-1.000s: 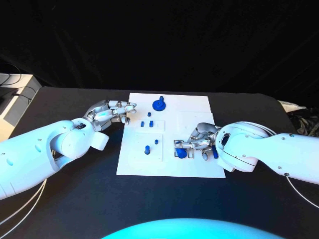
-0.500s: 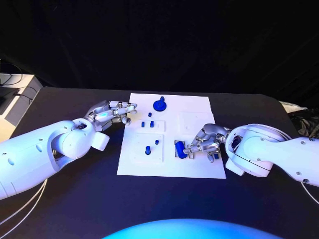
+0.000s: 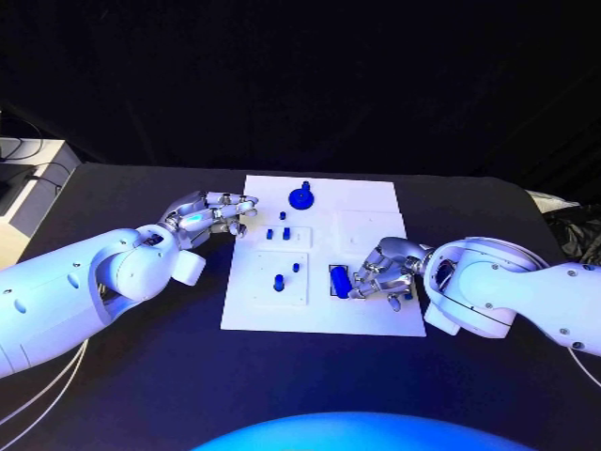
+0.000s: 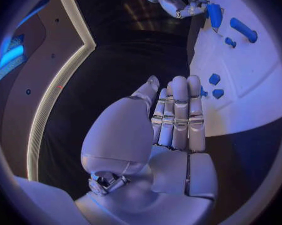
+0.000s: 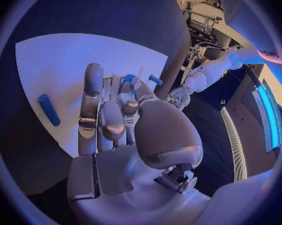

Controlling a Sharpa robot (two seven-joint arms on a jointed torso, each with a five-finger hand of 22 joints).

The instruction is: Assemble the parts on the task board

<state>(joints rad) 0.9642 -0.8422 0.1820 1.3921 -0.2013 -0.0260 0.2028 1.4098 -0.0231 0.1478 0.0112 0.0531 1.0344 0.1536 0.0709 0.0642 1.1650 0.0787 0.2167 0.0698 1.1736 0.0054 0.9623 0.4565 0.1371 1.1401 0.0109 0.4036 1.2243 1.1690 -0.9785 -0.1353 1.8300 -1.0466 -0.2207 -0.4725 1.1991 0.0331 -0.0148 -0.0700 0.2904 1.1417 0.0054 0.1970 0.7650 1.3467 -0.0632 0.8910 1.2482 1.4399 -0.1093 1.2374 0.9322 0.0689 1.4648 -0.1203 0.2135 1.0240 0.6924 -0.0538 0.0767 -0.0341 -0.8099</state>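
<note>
Head view has the white task board (image 3: 368,319) lying in the middle of the black surface (image 3: 138,395), with small blue parts spread over it. At the board's far edge sits a round blue part with a knob (image 3: 300,197). Nearer, on the board's left half, two small blue pegs (image 3: 279,233) stand side by side, and closer still a blue pin (image 3: 295,268) and a short blue stub (image 3: 276,282) stand near each other. On the board's near right portion lies an elongated blue part (image 3: 340,285), and the right robot hand (image 3: 382,268) is just right of it, a fingertip at its near end and touching it; whether it is actually gripped or only touched I cannot tell. In the right wrist view, a blue piece (image 5: 128,80) shows between that hand's fingertips, and a blue bar (image 5: 48,109) lies loose on the board beside the fingers (image 5: 90,100). The left robot hand (image 3: 213,214) sits at the board's left edge, beside the two pegs, holding nothing; the left wrist view shows its fingers (image 4: 178,115) straight and pressed together, over the dark surface just off the board's edge.
</note>
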